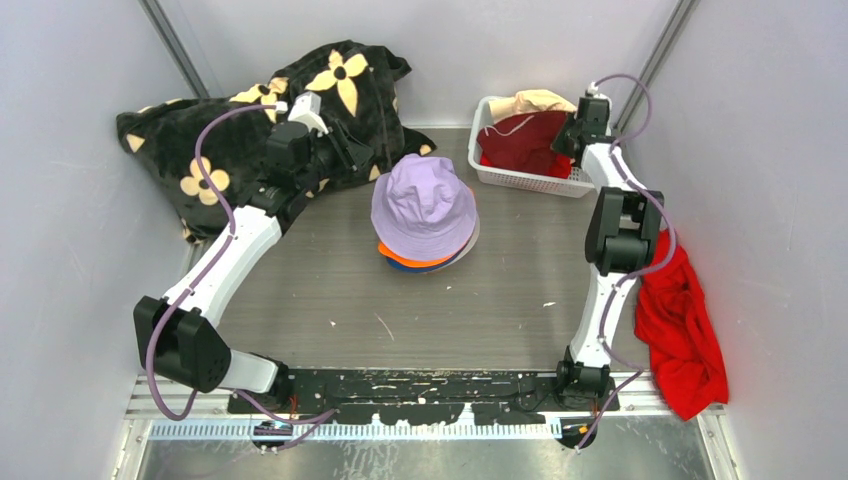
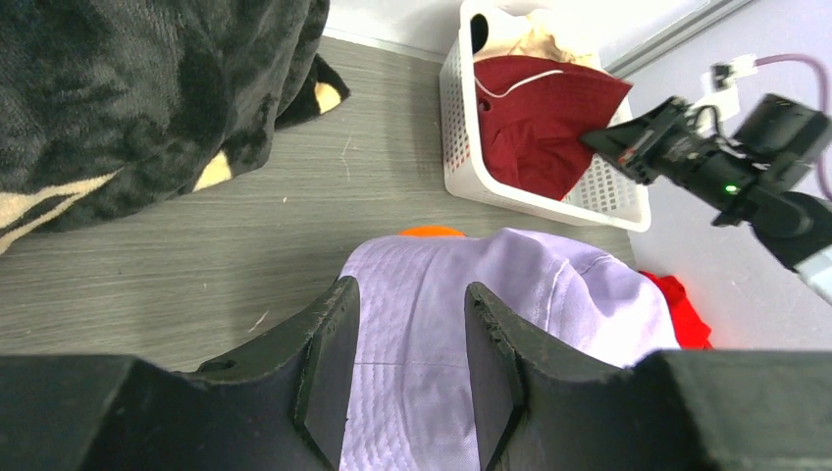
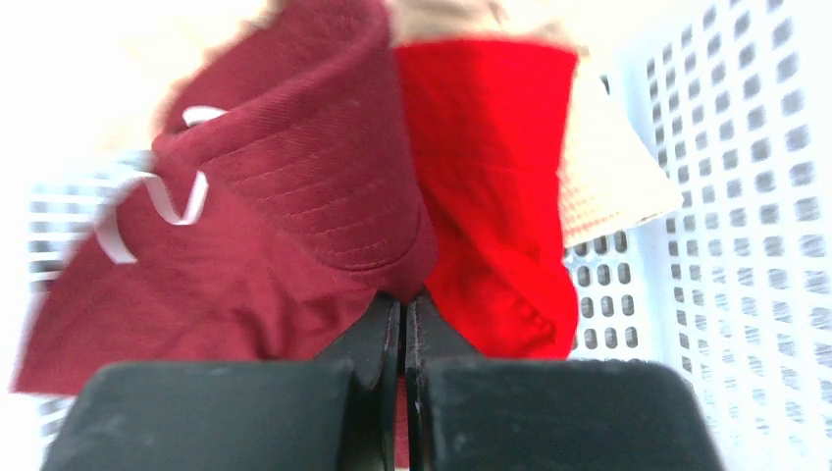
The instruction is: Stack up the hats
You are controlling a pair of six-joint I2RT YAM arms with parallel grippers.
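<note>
A lilac hat point(image 1: 424, 203) tops a stack at the table's middle, with an orange brim point(image 1: 403, 257) and a blue edge point(image 1: 441, 268) showing under it. My left gripper point(image 1: 347, 152) hangs open just left of the stack; in the left wrist view the lilac hat point(image 2: 549, 304) lies below its parted fingers point(image 2: 334, 353), untouched. A maroon hat point(image 1: 520, 140) and a cream hat point(image 1: 535, 101) lie in the white basket point(image 1: 525, 181). My right gripper point(image 3: 404, 299) is inside the basket, shut on the brim of the maroon hat point(image 3: 275, 196).
A black blanket with cream flowers point(image 1: 250, 130) is heaped at the back left. A red cloth point(image 1: 685, 330) lies by the right arm's base, and bright red fabric point(image 3: 491, 196) sits beside the maroon hat in the basket point(image 3: 746, 196).
</note>
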